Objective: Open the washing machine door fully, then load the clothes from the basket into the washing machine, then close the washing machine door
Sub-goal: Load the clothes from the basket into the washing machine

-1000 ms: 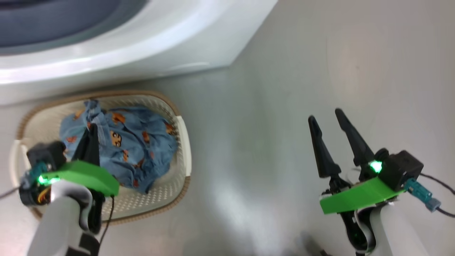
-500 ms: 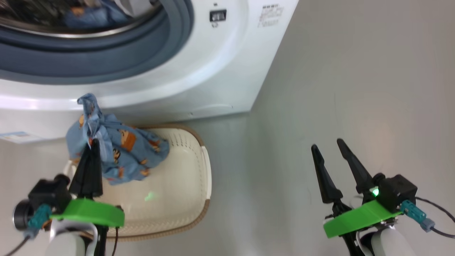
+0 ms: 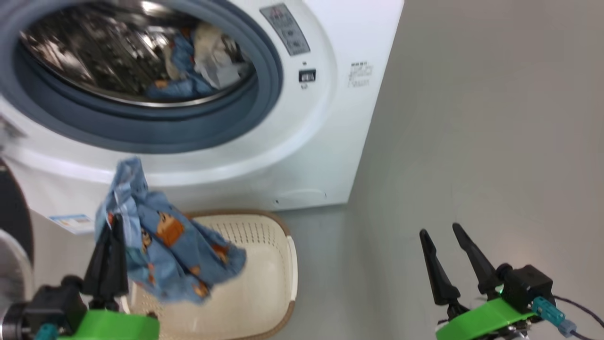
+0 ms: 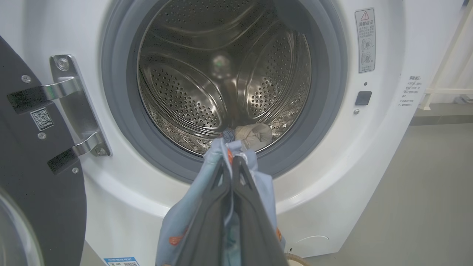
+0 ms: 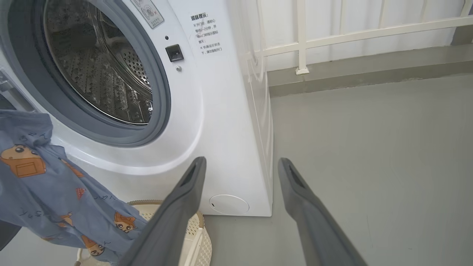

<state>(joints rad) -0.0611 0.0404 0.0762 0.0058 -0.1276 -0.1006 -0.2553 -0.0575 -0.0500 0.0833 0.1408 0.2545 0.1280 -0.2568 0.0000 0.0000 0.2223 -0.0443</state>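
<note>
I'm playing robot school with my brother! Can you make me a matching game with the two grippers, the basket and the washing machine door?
1 left gripper
2 right gripper
3 basket
4 washing machine door

A open, holding nothing
B standing open, on the left
C shut on the clothes
D on the floor by the washing machine

Pairs: 1-C, 2-A, 3-D, 4-B

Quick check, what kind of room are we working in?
Most likely a laundry area, perhaps a utility room: a front-loading washing machine on a bare grey floor, a basket before it, white railing beside.
</note>
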